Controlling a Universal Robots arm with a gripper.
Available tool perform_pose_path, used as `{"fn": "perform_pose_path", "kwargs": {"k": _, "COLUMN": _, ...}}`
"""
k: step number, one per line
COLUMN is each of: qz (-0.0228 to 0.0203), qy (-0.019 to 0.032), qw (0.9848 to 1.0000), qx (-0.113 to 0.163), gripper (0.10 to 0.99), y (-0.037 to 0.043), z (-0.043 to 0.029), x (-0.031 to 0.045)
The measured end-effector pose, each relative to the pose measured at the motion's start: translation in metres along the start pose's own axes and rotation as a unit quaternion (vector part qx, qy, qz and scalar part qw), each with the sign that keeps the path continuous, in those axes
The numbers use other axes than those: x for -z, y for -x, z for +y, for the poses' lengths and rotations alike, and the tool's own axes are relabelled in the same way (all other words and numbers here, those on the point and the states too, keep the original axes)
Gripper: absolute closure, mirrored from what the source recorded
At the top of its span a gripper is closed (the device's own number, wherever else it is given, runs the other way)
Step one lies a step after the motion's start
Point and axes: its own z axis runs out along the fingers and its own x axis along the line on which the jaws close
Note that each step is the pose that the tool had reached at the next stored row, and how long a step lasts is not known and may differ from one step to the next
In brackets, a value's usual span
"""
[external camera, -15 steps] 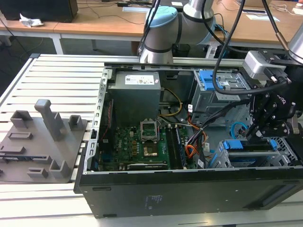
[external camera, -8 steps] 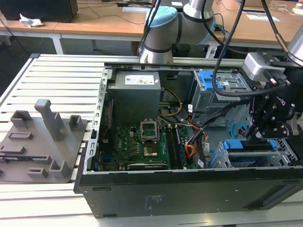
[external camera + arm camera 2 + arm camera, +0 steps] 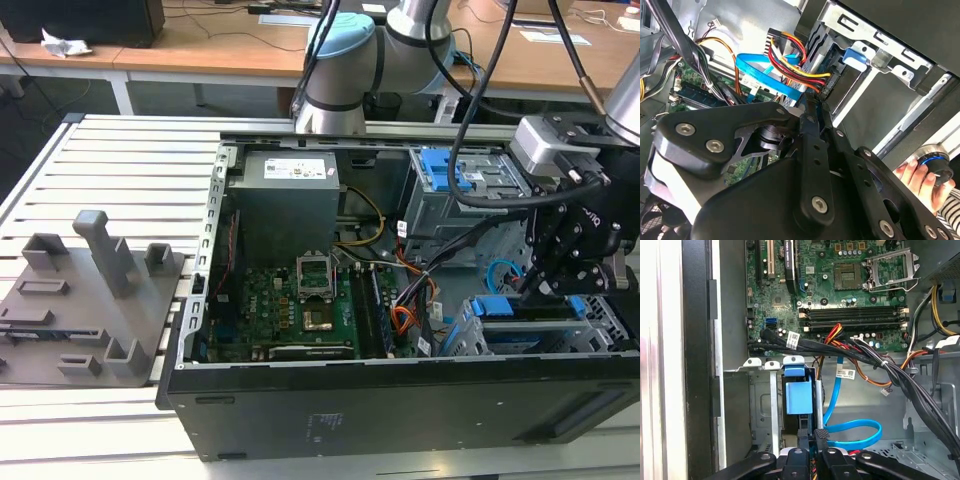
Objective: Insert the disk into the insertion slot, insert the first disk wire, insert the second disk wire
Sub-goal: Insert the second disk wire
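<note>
Beside the slot (image 3: 530, 330), at the exterior view's right end of the open computer case (image 3: 400, 400), the end effector (image 3: 812, 440) hangs low, fingers pinched nearly together on something hidden. The disk (image 3: 528, 307) sits in the slot, blue carrier tab showing. Just by the slot, the blue cable (image 3: 855, 432) loops loose, probably left slack for plugging. A red wire (image 3: 790, 62) bundle runs toward the slot.

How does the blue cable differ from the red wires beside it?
The blue cable is one flat band; the red wires are several thin strands, with yellow and orange among them. The blue cable bends in a wide loop; the red wires arc tightly together. Both lie near the green board.
</note>
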Motion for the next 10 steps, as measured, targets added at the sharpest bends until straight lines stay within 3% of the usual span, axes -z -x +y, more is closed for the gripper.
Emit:
{"fn": "perform_pose_path", "kwargs": {"k": 5, "qz": -0.0011, "qy": 0.0, "qw": 1.0, "qx": 0.0, "gripper": 0.922, "y": 0.0002, "z": -0.0001, "x": -0.0011}}
{"fn": "perform_pose_path", "kwargs": {"k": 6, "qz": -0.0005, "qy": 0.0, "qw": 1.0, "qx": 0.0, "gripper": 0.855, "y": 0.0, "z": -0.0001, "x": -0.0011}}
{"fn": "perform_pose_path", "kwargs": {"k": 8, "qz": -0.0003, "qy": 0.0, "qw": 1.0, "qx": 0.0, "gripper": 0.855, "y": 0.0, "z": 0.0, "x": -0.0007}}
{"fn": "perform_pose_path", "kwargs": {"k": 10, "qz": -0.0005, "qy": 0.0, "qw": 1.0, "qx": 0.0, "gripper": 0.855, "y": -0.0003, "z": 0.0004, "x": 0.0067}}
